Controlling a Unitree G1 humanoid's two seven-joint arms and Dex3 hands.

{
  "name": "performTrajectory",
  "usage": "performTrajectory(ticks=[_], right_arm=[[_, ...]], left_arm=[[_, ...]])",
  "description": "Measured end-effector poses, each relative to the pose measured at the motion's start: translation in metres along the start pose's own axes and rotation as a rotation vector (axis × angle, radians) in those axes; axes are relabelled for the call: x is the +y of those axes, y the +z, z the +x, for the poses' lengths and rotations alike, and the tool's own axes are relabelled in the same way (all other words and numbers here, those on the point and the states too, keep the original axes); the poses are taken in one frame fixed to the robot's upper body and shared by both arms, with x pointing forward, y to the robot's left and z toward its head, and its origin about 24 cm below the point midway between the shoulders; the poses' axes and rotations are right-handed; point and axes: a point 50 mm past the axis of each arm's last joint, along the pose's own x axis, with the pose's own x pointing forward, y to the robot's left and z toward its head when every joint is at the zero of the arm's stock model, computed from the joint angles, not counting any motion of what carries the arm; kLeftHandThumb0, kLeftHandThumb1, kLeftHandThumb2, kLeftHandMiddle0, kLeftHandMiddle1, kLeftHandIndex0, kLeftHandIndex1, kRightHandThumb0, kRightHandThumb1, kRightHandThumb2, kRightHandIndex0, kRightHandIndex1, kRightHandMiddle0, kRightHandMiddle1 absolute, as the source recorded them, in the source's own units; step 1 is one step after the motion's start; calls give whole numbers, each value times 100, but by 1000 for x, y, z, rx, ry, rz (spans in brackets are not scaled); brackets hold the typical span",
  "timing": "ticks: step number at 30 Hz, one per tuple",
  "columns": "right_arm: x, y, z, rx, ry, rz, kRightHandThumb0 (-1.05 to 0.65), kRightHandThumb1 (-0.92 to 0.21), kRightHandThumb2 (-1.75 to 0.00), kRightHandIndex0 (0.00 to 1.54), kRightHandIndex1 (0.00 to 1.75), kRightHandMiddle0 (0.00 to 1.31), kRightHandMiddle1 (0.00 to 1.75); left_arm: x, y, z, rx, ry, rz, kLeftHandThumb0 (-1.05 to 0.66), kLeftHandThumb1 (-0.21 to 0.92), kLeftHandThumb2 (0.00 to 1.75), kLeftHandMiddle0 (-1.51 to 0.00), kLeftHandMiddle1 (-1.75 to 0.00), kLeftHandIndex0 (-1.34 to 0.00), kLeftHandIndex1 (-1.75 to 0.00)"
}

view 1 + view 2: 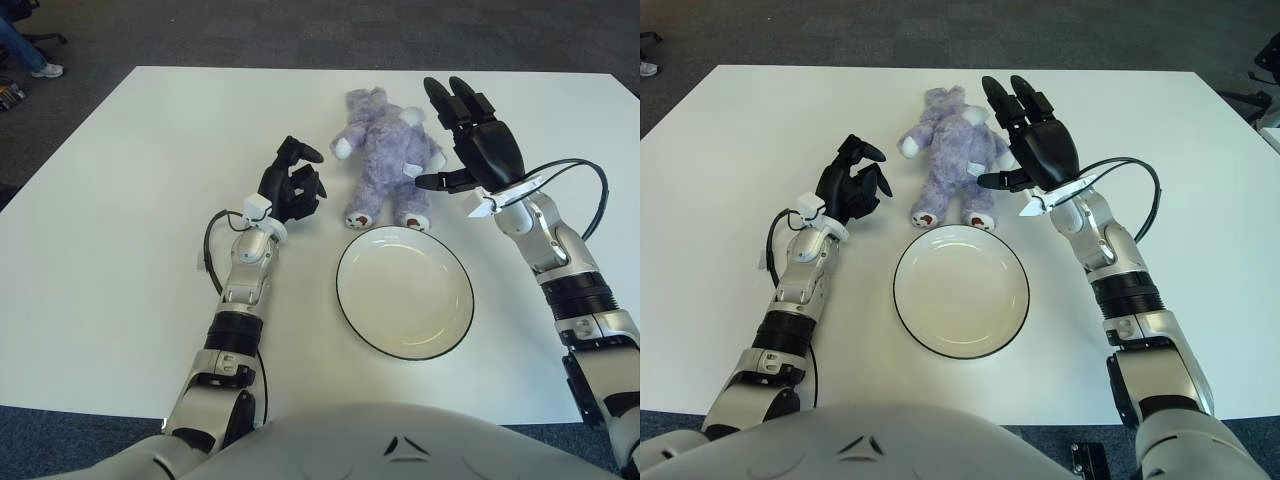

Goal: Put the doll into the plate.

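Closest to the robot, around 6 o'clock on the white table (120, 200), sits the plate (404, 291), with nothing in it yet. Just past its far rim at 12 o'clock lies the purple doll (385, 155), feet toward the plate. Left hand (291, 185) shows at the doll's 9 o'clock, fingers curled on nothing, idle. Right hand (470, 135) is at 3 o'clock with fingers spread wide, thumb maybe brushing the doll, hard to tell. Looks like the reach step; next it needs to close around the body, then lift toward 6.
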Motion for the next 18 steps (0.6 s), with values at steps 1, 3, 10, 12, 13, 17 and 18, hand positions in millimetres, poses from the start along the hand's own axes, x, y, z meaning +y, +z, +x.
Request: performTrajectory(ticks=[1, 3, 10, 12, 13, 17, 18], right_arm=[[0, 2, 0, -6, -2, 9, -59, -37, -87, 3, 2, 0, 19], [-2, 6, 0, -19, 4, 24, -56, -36, -88, 7, 4, 0, 25], [-4, 21, -1, -45, 48, 92, -48, -29, -93, 4, 79, 0, 47], [-5, 23, 0, -41, 64, 111, -45, -27, -95, 2, 117, 0, 52], [-5, 23, 0, -37, 74, 130, -44, -26, -95, 1, 133, 0, 55], [-8, 25, 1, -37, 95, 181, -42, -24, -98, 1, 164, 0, 57], [-8, 26, 2, -35, 101, 195, -42, -24, -98, 2, 166, 0, 57]], left_arm=[[0, 1, 0, -5, 0, 2, -37, 76, 75, -80, -171, -29, -175], [-1, 3, -1, -16, 0, 5, -37, 76, 75, -81, -171, -29, -175], [-2, 6, -2, -40, 4, 12, -37, 75, 75, -82, -171, -29, -175], [-2, 7, -3, -42, 5, 11, -37, 75, 76, -82, -171, -29, -175], [-2, 7, -3, -44, 5, 9, -37, 75, 76, -82, -171, -29, -175], [-3, 8, -3, -49, 8, -2, -37, 75, 76, -82, -171, -30, -175], [-3, 8, -3, -50, 7, -4, -37, 75, 76, -82, -171, -30, -175]])
